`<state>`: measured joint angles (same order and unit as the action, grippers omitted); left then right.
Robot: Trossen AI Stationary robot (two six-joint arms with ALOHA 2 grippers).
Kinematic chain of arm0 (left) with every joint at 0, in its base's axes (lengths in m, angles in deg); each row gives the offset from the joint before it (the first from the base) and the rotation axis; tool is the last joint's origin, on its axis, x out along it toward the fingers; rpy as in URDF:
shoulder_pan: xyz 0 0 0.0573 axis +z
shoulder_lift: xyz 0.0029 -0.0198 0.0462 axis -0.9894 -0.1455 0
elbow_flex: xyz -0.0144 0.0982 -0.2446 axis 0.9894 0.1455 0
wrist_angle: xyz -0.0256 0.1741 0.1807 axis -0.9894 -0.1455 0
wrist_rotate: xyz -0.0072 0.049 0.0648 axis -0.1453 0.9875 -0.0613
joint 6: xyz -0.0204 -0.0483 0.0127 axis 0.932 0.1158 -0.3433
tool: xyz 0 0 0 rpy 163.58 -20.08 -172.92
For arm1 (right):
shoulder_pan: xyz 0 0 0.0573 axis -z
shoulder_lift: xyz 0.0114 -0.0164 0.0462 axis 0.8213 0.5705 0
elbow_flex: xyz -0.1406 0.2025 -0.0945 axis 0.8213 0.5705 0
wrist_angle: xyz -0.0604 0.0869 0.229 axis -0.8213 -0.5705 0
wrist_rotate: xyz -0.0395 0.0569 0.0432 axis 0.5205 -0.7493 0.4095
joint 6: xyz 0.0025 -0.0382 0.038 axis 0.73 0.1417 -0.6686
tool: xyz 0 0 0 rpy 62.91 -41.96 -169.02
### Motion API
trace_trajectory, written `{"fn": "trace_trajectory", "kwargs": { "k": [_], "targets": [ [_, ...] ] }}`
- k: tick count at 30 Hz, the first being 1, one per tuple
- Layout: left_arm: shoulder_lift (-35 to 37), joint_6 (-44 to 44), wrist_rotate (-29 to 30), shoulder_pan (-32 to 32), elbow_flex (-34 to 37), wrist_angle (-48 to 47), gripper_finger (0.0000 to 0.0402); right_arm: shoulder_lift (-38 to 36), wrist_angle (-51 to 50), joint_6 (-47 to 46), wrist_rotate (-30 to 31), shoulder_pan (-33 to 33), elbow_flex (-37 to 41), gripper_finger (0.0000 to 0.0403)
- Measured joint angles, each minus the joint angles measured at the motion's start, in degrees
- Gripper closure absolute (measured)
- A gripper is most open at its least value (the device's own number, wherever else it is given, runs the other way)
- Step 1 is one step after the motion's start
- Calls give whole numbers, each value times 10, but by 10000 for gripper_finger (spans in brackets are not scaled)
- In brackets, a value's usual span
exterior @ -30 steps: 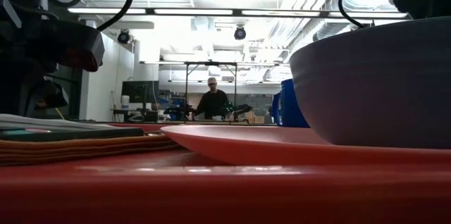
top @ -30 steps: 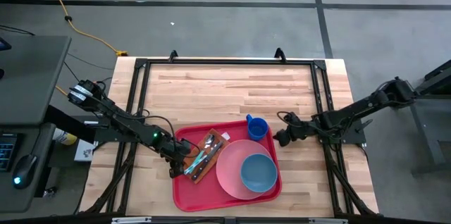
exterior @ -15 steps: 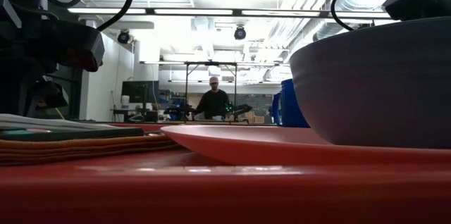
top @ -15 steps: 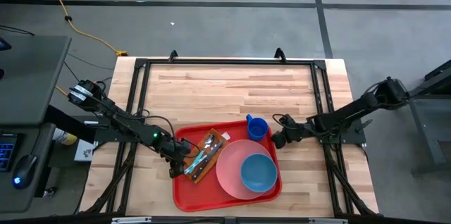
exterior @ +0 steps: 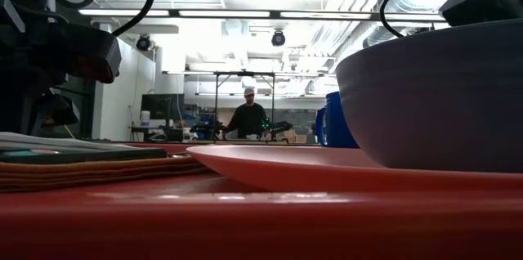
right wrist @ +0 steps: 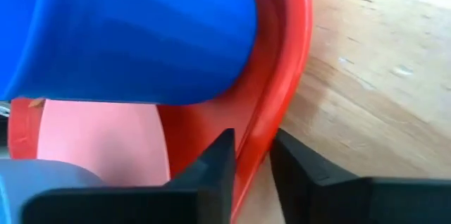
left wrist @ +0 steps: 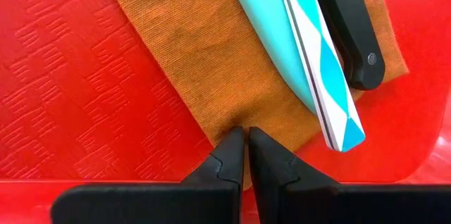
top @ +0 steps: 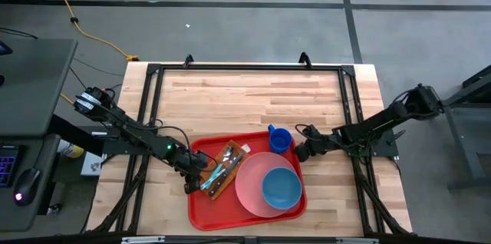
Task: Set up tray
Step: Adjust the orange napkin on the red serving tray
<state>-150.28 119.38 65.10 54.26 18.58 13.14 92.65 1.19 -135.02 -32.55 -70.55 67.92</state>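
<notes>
the surface is a pale wooden top, and the tray sits at its near edge, roughly midway across. the tray is the biggest item here: red plastic, rectangular, with rounded corners, a raised rim and a faint woven texture on its floor.

it looks stiff but probably a little flexible when loaded, and the plastic is likely slick, so the dishes could slide if it tips. with a full load it is likely moderately heavy. the sensible hold is the raised rim, taken on two opposite sides and kept level.

on the tray, a round pink plate fills the right part and carries a blue bowl. a blue cup stands in the tray's far right corner, just beside the plate. a brown napkin lies in the tray's left part, with a teal-handled utensil and a black-handled knife on it.

the right gripper is at the tray's right rim by the cup, its fingers slightly spread with the rim between them; whether they press it cannot be told. the left gripper is at the tray's left side, over the napkin's edge, its fingers pressed almost together with only a sliver between them; whether any cloth is caught there cannot be told.
</notes>
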Motion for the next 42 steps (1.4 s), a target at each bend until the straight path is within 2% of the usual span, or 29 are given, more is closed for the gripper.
{"fn": "trace_trajectory", "kwargs": {
  "k": [5,25,31,37,42],
  "targets": [
    [0,0,-2,0,0,0,346,0,-1,-14,2,0,0,387],
    [0,8,-4,0,0,-1,346,0,-7,-17,14,0,0,390],
    [1,22,-18,0,-1,-14,388,0,-7,-17,21,0,0,390],
    [1,22,-41,0,-1,-17,385,0,-7,-14,23,0,0,390],
    [0,22,-12,7,-6,-12,388,0,-7,-13,26,0,1,390]
  ]
}}
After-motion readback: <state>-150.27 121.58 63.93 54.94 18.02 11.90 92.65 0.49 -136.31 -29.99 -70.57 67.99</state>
